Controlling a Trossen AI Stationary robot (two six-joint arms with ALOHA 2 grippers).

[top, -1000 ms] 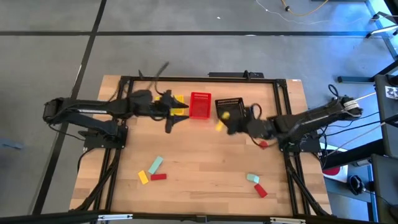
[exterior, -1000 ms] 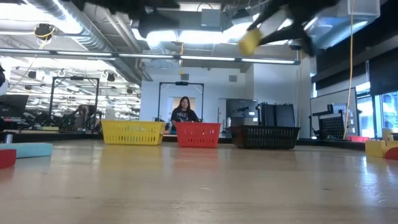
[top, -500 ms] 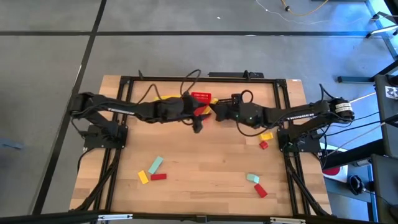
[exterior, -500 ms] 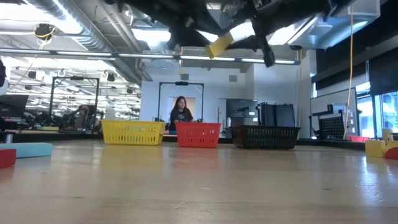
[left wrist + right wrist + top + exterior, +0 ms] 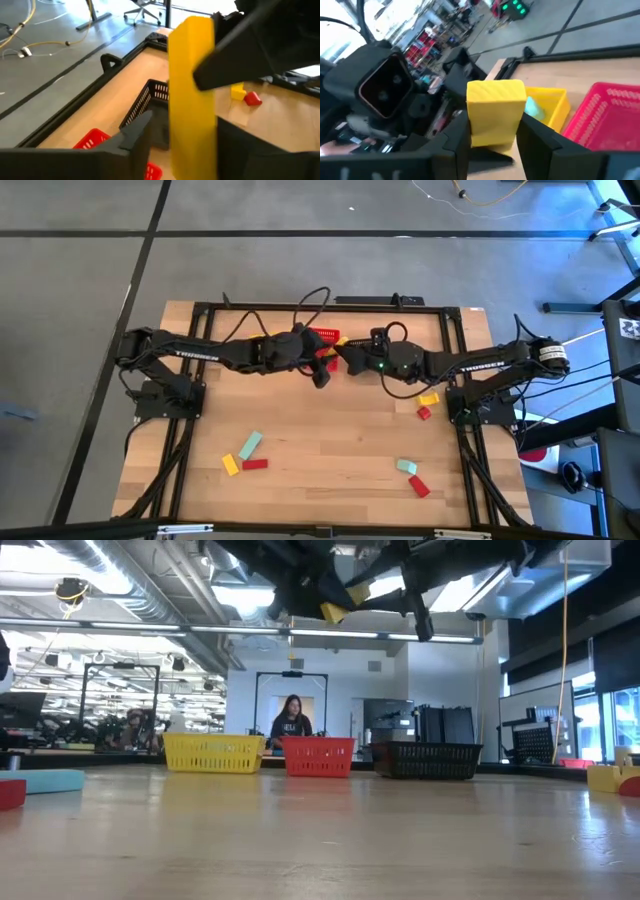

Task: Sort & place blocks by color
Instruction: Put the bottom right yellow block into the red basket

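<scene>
A: Where's the yellow block (image 5: 495, 112)?

B: Up in the air at twelve o'clock on the table (image 5: 330, 440), above the red basket (image 5: 322, 336). The right gripper (image 5: 492, 135) has its fingers clamped on it; the left gripper (image 5: 192, 135) has closed in, grip unclear.

A: How to hand it over well?

B: I'd let go only once the other side holds firm.

A: Arm pose?

B: Both reach level toward the middle, tips meeting.
</scene>
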